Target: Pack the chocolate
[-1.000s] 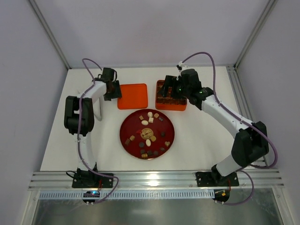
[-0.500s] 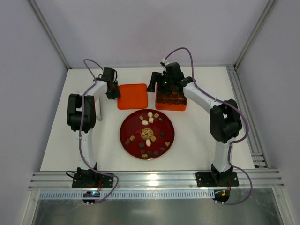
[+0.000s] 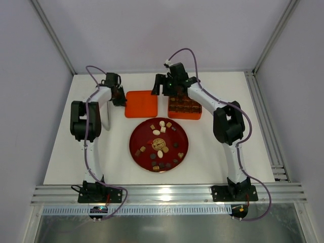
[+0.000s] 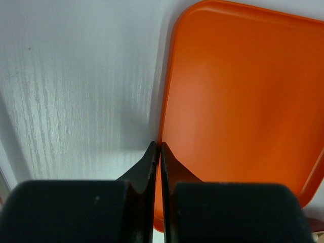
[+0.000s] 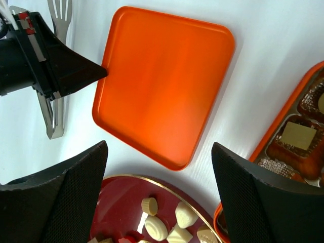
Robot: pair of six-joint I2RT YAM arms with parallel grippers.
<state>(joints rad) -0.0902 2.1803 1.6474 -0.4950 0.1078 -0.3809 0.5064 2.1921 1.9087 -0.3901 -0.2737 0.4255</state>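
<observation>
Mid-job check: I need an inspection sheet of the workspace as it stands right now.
Surface: white table, no spills seen.
Job's things: chocolate mostly loose on the red plate; orange box holds a tan square in one compartment; orange lid lies flat beside it.
Clutter: metal tongs left of the lid.
Grippers: left gripper shut, tips at the lid's left rim, grip unclear; right gripper open, empty, above the lid's far right corner.
Cables: purple cables loop above both arms, clear of the table's things.
Surroundings: white walls, metal frame rail; nothing else seen.
</observation>
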